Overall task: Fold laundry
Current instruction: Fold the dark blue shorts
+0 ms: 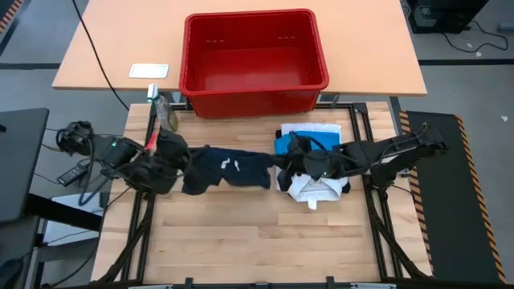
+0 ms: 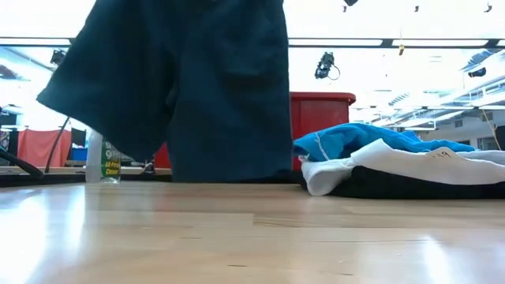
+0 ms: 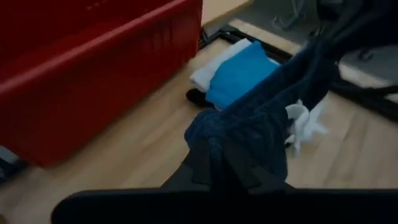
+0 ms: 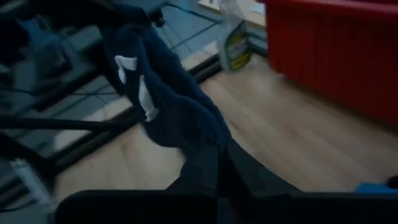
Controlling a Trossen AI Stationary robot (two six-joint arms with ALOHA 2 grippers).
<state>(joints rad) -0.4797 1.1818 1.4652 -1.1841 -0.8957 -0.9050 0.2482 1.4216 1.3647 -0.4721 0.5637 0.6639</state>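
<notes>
A large pair of dark shorts [image 1: 226, 168] is stretched between my two grippers above the middle of the table. In the low view it hangs as a wide dark sheet [image 2: 197, 87]. My left gripper [image 1: 170, 158] is shut on its left end and my right gripper [image 1: 283, 164] is shut on its right end. At the right, a bright blue piece [image 1: 295, 144] lies on a white garment [image 1: 315, 191] and a dark one in a pile on the table. The pile also shows in the low view [image 2: 394, 162]. My left gripper pinches a bunched end of the dark shorts [image 3: 210, 134] between its two fingers [image 3: 200, 163]. The cloth runs from there in a band toward the other arm, lifted off the table. How many layers it has, I cannot tell. My right gripper pinches the shorts' opposite bunched end [image 4: 200, 144] between its two fingers [image 4: 239, 167]. The cloth runs away toward the left arm, with white marks [image 4: 144, 99] showing on it. It is held up off the table.
A red plastic basket [image 1: 255, 88] stands at the far middle on a second table. A spray bottle [image 1: 165, 114] lies at the far left, with a white card [image 1: 149, 71] beyond it. The near half of the wooden table [image 1: 257, 241] is bare.
</notes>
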